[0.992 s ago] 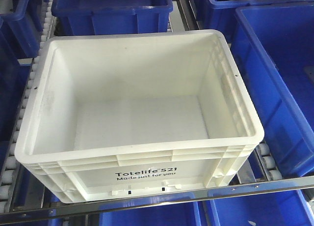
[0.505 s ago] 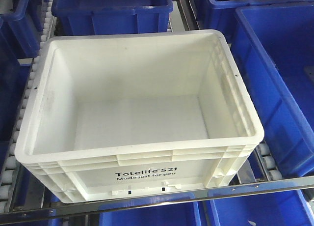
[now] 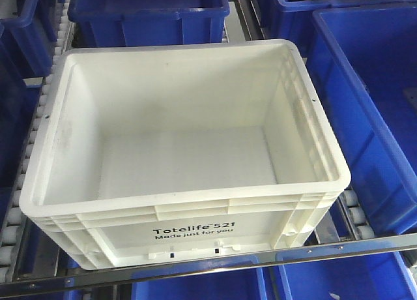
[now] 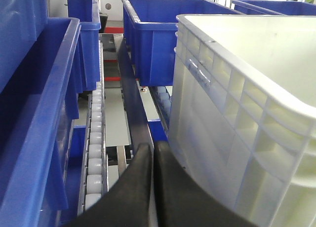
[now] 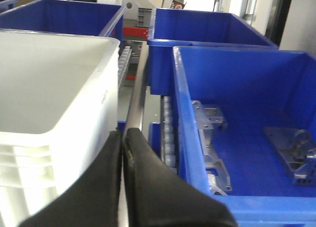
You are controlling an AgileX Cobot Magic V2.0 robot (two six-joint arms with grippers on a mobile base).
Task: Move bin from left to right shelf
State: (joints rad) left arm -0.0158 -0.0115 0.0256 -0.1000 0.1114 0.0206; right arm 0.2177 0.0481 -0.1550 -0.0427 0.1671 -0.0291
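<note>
Between the two grippers sits the white bin (image 3: 186, 150) on its roller lane: left gripper (image 4: 152, 155) pinched closed along its left wall, right gripper (image 5: 122, 138) closed along the right. Looks like a squeeze-and-carry; which shelf this is, can't tell.

Only the tips of the robot show, one end effector in each wrist camera. The left end effector (image 4: 152, 160) is a pair of smooth black fingers (image 4: 136, 187), matte and rubbery-looking, curving up from a broad base to narrow, rounded points. The right end effector (image 5: 122, 140) has the same black, tapered fingers (image 5: 148, 182), their surface faintly scuffed with a dull sheen. No cables, screws or markings are visible on either.
</note>
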